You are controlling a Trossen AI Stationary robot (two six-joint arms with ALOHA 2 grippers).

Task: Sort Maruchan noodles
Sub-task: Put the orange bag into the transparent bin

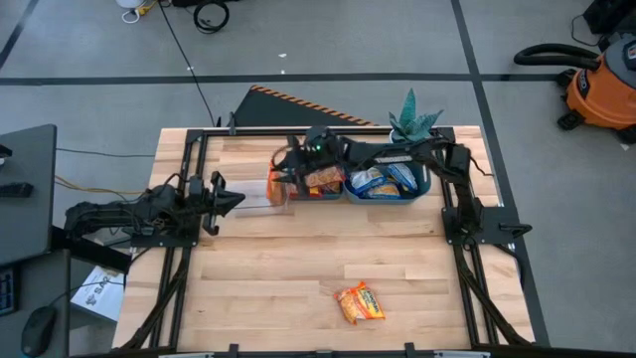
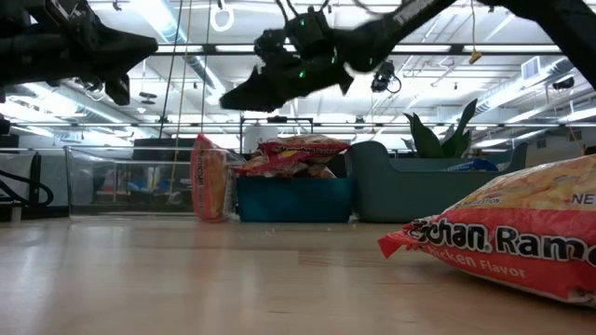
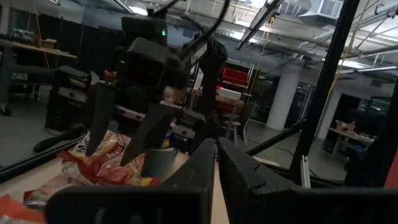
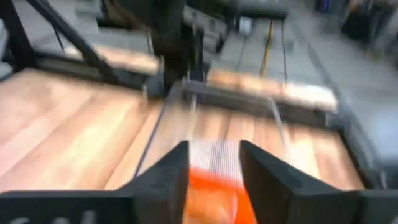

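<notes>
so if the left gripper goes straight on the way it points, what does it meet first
Probably the right gripper or arm, passing over the clear bin and the orange packet standing in it; depth is unclear.

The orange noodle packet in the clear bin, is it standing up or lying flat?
Standing upright. The low view shows the orange crinkly plastic noodle packet on its edge inside the clear plastic bin.
</notes>
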